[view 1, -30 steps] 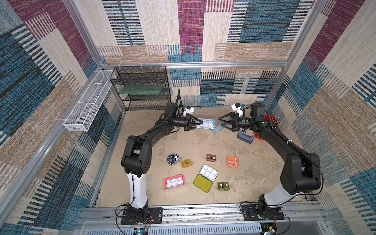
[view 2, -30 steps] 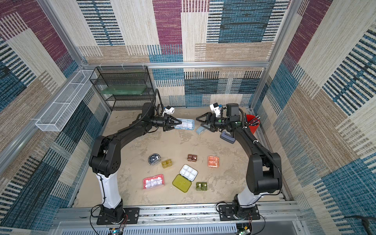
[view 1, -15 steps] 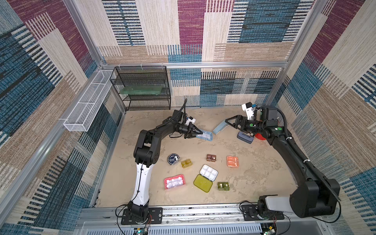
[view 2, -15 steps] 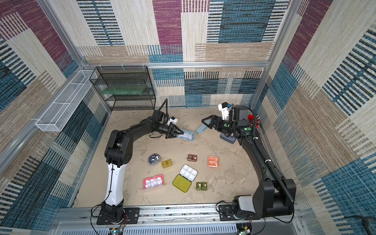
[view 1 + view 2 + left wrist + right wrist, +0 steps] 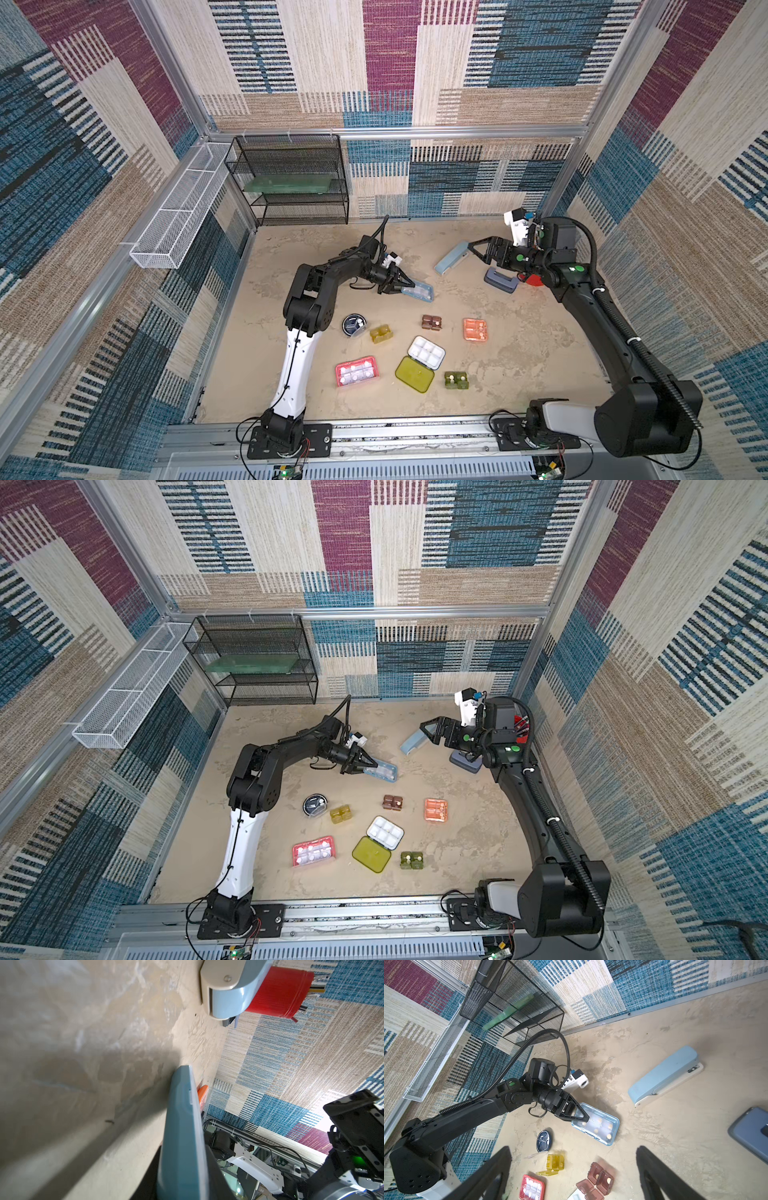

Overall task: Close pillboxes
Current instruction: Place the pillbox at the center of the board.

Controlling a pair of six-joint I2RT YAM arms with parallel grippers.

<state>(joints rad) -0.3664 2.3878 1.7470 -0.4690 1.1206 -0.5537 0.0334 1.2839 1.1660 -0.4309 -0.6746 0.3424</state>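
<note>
We are treating the left arm (image 5: 328, 274) as the main hazard. It is reaching low over the table (image 5: 519, 365), and the left gripper (image 5: 409, 286) is pinching the near end of the light blue pillbox (image 5: 420, 292), fingers nearly together with one on each broad face in the left wrist view. The box is sitting low near the middle of the table, well apart from the pale-blue stapler (image 5: 451, 258), and its lid is looking shut. If the fingers are spreading and backing out while one is lying under the base, we are expecting the box to be dragged or tipped, and a lid not fully latched could be springing open. The right gripper (image 5: 476, 251) is hanging wide open and empty just beside the stapler. Coming down at that spread among the smaller boxes, it could be shoving the brown pillbox (image 5: 431, 322) or the amber pillbox (image 5: 381, 333), both lying open, and spilling their pills. Against the earlier frames, the left arm is now folded nearer its base, with the box brought forward and down from beside the stapler. The right arm (image 5: 602, 316) is drawn back toward its own side, and its fingers are standing wider.
</note>
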